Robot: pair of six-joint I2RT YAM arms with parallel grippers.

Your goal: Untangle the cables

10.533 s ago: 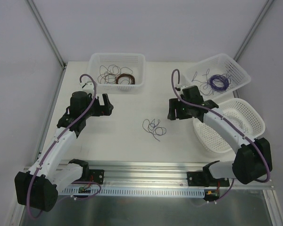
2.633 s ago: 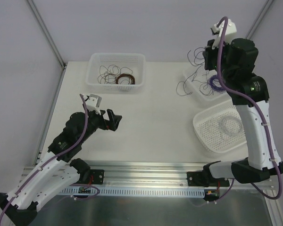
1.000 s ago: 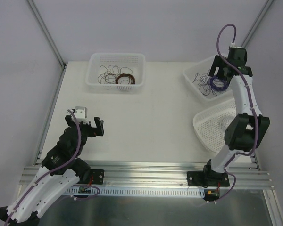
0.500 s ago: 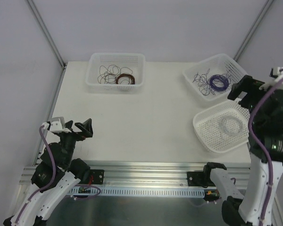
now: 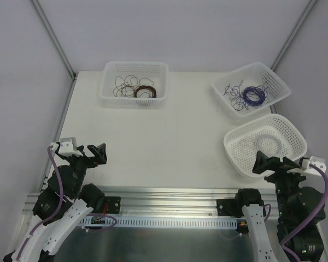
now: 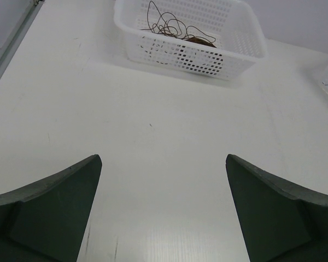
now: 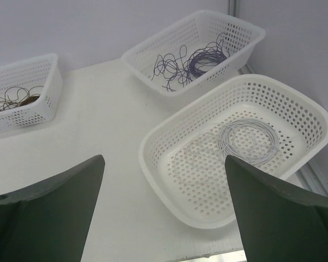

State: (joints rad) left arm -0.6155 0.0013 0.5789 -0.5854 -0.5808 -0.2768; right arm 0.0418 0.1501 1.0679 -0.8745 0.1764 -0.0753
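No tangled clump of cables lies on the table. Loose hair-thin purple strands point(image 5: 231, 90) lie in the back right basket point(image 5: 280, 83) beside a wound purple coil point(image 5: 253, 96); they also show in the right wrist view point(image 7: 168, 68). Loose brown strands point(image 5: 124, 83) lie in the back left basket point(image 5: 107, 82), and also show in the left wrist view point(image 6: 167, 24). My left gripper point(image 5: 93, 154) point(image 6: 163, 159) is open and empty at the near left. My right gripper point(image 5: 273, 165) point(image 7: 164, 159) is open and empty at the near right.
A front right basket point(image 5: 298, 135) holds a whitish coil point(image 5: 266, 144), which also shows in the right wrist view point(image 7: 249, 139). A red-brown coil point(image 5: 145, 91) lies in the back left basket. A metal rail point(image 5: 169, 194) runs along the near edge.
My right arm has left the back right basket and folded down to the near right edge. My left arm has pulled back to the near left. Both grippers stay open.
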